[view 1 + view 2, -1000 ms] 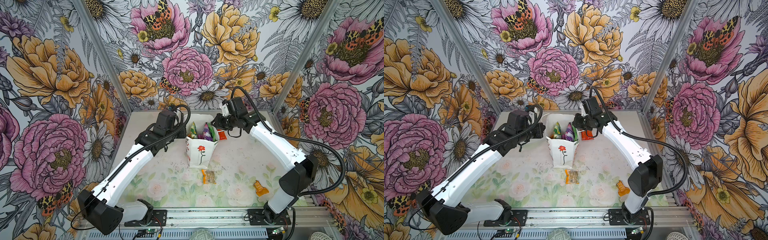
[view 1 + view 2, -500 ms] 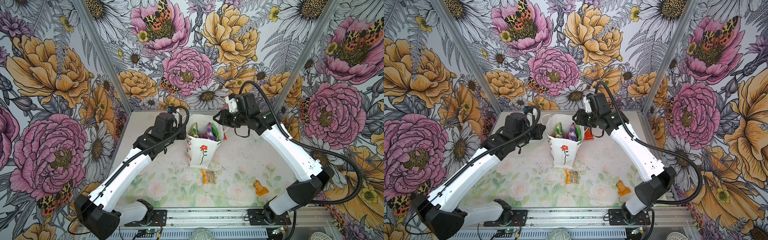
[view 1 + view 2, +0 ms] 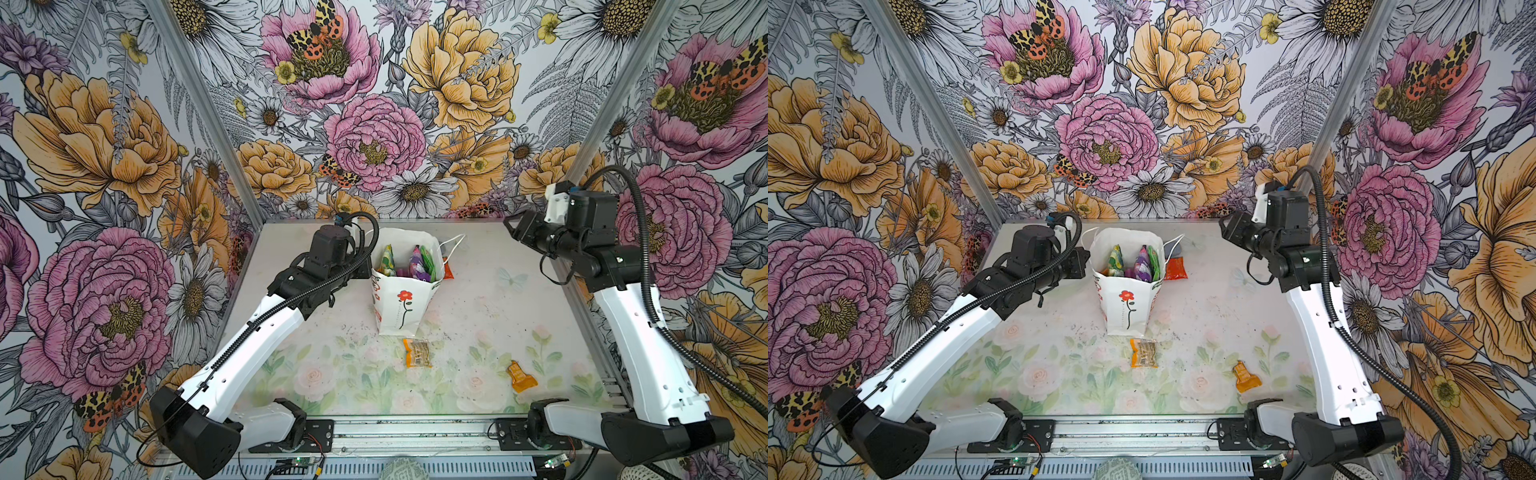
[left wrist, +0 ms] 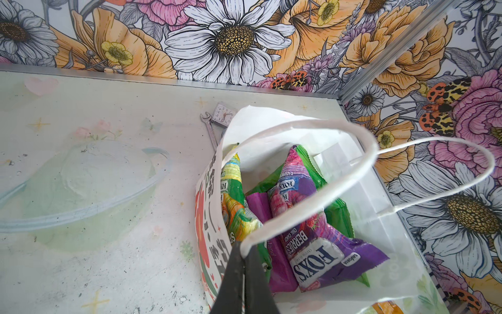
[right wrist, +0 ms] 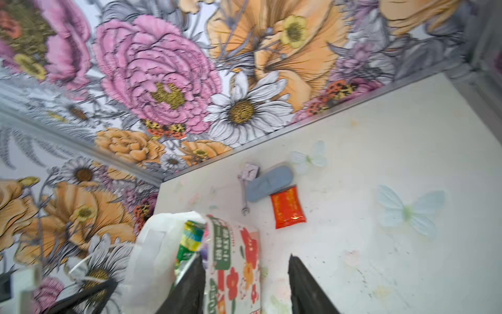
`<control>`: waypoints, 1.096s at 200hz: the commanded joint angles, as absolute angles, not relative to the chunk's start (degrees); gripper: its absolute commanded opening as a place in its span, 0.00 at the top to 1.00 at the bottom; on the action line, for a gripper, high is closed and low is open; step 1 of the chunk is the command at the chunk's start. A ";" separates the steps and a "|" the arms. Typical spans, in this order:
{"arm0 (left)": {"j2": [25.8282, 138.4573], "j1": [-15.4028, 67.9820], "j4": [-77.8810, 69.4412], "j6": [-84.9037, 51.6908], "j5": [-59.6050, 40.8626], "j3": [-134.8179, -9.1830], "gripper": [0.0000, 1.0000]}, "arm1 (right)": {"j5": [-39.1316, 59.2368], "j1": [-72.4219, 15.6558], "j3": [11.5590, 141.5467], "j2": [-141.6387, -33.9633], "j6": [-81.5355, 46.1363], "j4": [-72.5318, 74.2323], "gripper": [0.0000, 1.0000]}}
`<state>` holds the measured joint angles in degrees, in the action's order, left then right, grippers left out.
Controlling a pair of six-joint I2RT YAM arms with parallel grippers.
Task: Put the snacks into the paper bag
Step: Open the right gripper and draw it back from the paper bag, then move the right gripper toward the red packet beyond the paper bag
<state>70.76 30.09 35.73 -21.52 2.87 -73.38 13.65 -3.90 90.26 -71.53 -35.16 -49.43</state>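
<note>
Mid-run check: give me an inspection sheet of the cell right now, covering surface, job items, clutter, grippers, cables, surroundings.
Surface: table, pale floral print, dark specks.
Job's things: paper bag upright, purple Fox's bag and green Fox's bag inside; orange packet before it, small orange packet nearer the right arm, red packet behind it, all three on the table.
Clutter: wrench, blue-grey case, small clock behind the bag.
Grippers: left gripper shut on cord handle; right gripper open, empty, clear of the bag.
Cables: black conduits along both arms, no snag seen.
Surroundings: floral walls; metal frame posts and front rail, round patterned object at the front edge.
</note>
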 commanded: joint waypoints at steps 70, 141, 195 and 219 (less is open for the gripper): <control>70.57 28.16 33.26 -21.93 3.68 -75.15 1.00 | 24.79 4.60 70.47 -83.24 -37.53 -37.10 0.49; 70.63 27.77 33.30 -22.26 2.71 -75.23 1.00 | 32.40 -1.30 81.71 -105.64 -37.90 -31.55 0.50; 70.24 27.33 33.35 -22.33 2.07 -75.34 1.00 | 30.23 -3.26 90.98 -118.09 -37.75 -31.64 0.50; 70.18 26.37 33.22 -22.77 0.93 -75.45 1.00 | 30.32 -3.77 95.65 -123.12 -37.71 -32.25 0.51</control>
<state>70.98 27.75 36.03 -21.76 2.04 -73.38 30.09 -3.46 91.05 -119.24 -37.67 -32.91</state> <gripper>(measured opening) 0.050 0.491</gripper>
